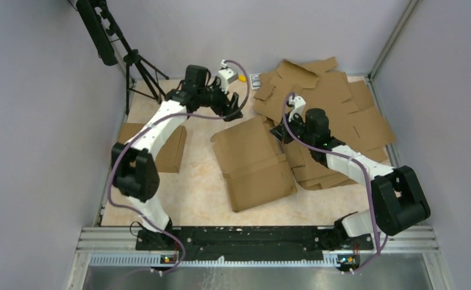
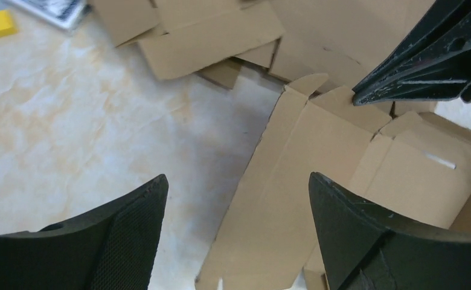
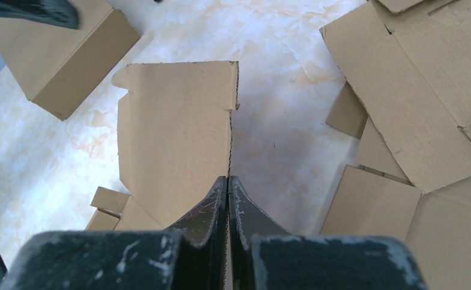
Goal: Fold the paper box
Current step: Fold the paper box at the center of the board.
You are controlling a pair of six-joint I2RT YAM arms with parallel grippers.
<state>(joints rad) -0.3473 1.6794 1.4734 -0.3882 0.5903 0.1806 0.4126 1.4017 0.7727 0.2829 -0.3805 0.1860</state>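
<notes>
You see the paper box (image 1: 254,163) in the middle of the table (image 1: 191,187), its walls folded up and its lid still open. Your right pincer (image 3: 227,181) is closed tight on the edge of one panel at the box's far right corner. Your left pincer (image 2: 236,181) is wide open above the far end of the box and holds nothing. Loose cardboard blanks (image 1: 342,109) are piled at the right.
</notes>
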